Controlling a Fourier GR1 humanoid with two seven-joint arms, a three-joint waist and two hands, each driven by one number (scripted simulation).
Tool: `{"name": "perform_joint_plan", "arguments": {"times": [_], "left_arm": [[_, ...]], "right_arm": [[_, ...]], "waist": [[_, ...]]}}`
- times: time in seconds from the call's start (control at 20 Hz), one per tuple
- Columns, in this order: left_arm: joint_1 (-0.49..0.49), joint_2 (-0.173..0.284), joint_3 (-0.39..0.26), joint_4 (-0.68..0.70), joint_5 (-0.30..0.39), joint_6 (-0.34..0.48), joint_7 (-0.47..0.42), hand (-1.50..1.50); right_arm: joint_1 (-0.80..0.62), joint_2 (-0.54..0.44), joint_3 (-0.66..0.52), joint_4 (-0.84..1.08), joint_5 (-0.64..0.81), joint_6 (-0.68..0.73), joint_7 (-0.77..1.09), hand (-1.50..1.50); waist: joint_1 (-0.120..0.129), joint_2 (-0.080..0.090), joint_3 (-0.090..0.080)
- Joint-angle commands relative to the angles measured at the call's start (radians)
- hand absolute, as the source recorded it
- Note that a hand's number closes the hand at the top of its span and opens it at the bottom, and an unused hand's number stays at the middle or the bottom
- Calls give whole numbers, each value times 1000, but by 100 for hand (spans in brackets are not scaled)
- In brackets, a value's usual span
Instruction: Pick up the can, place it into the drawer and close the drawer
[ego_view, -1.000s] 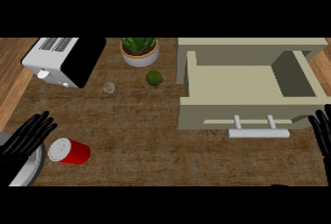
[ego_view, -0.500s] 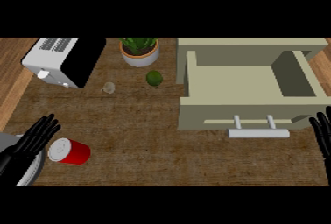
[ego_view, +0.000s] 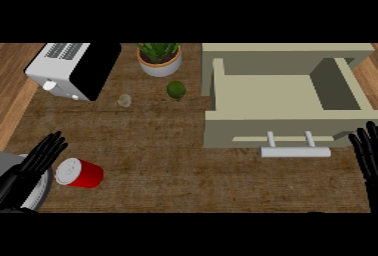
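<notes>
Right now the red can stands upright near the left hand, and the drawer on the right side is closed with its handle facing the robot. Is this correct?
Not quite. The drawer is open, not closed: the head view shows its bare inside. The rest holds: the red can stands upright by the left hand, and the handle faces the robot.

The right hand (ego_view: 366, 156), just right of the drawer (ego_view: 284, 107), is cut by the picture's right edge; only straight fingers are seen. The toaster (ego_view: 74, 67) and the plant (ego_view: 158, 56), left of the drawer, are cropped at the top. A small pale thing (ego_view: 125, 100) left of the drawer cannot be identified.
</notes>
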Motion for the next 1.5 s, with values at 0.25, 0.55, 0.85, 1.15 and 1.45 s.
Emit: {"name": "perform_joint_plan", "arguments": {"times": [0.25,0.55,0.85,1.15,1.45], "left_arm": [[-61,53,-15,228,-99,24,-169,-150],[-43,100,15,293,-72,-3,-225,-150],[-72,49,-28,328,-116,74,-197,-150],[-120,25,-52,395,-141,114,-228,-150],[-127,61,-56,490,-156,118,-323,-150]], "right_arm": [[-45,-25,-65,75,-34,29,-47,-150],[-41,19,2,18,34,-16,-6,-150],[77,44,19,-39,23,26,-49,-150],[-25,10,-5,-24,4,9,25,-150],[20,45,18,-72,28,-8,30,-150]], "waist": [[0,2,-4],[2,3,-4],[-8,2,-4],[-6,4,-5],[-7,3,-5]]}}
